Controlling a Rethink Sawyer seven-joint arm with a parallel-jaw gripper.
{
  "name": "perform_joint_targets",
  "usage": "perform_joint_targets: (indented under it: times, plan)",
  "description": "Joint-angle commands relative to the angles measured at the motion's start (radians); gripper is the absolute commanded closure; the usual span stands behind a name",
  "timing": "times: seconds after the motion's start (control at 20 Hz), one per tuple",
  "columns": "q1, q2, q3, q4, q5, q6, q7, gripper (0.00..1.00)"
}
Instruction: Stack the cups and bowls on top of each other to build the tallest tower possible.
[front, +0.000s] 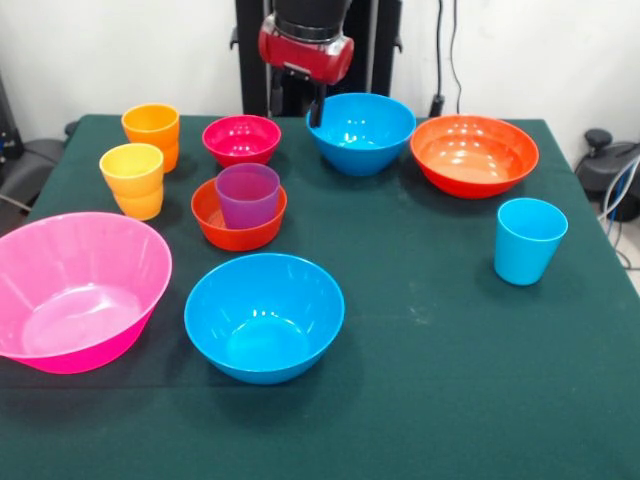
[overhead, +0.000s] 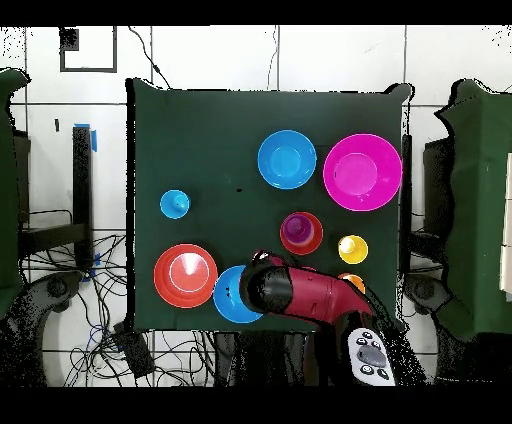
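The smooth purple cup (front: 247, 194) stands upright inside the glossy small orange-red bowl (front: 236, 221), with the round magenta bowl (front: 241, 139) just behind. The gripper (front: 316, 110) dips near the far blue bowl's (front: 362, 132) rim; its grip I cannot tell.

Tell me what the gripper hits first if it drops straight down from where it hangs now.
Most likely the bare table beside the far medium blue bowl. The gripper shows at that bowl's left rim in the front view, and the arm covers the bowl overhead. Rim or just outside it: depth unclear.
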Motion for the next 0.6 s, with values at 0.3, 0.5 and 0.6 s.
perform_joint_targets:
  times: [0.3,0.5,0.6]
  plan:
    - [-0.093,0.208,0.064,-0.006,-0.028,-0.216,0.119,0.0]
    - [-0.104,0.27,0.036,-0.031,-0.06,-0.231,0.081,0.0]
    - [-0.111,0.29,0.018,-0.047,-0.079,-0.25,0.063,0.0]
